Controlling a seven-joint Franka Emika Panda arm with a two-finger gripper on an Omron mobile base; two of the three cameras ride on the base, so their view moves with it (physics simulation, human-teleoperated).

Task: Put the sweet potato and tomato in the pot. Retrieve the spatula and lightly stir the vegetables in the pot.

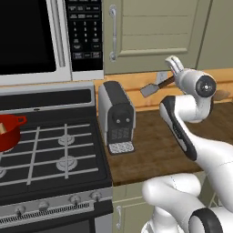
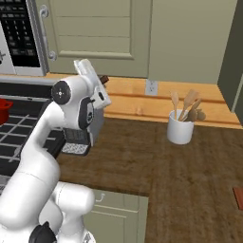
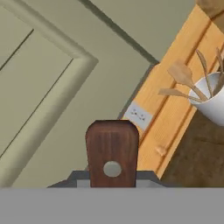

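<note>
Left base view: spatula [image 1: 154, 85] held aloft above the counter [image 1: 150, 150], blade pointing left.
Gripper: pinching the spatula's dark handle.
Pot [image 1: 8, 132]: far left on the stove [image 1: 54, 154], well apart from the blade.

Evenly and softly lit, rendered, without hard glare. Faint shadow under the white utensil cup [image 2: 180, 131] on the surface [image 2: 156, 161]. Slightly coarse, perhaps soft at fine detail.
</note>
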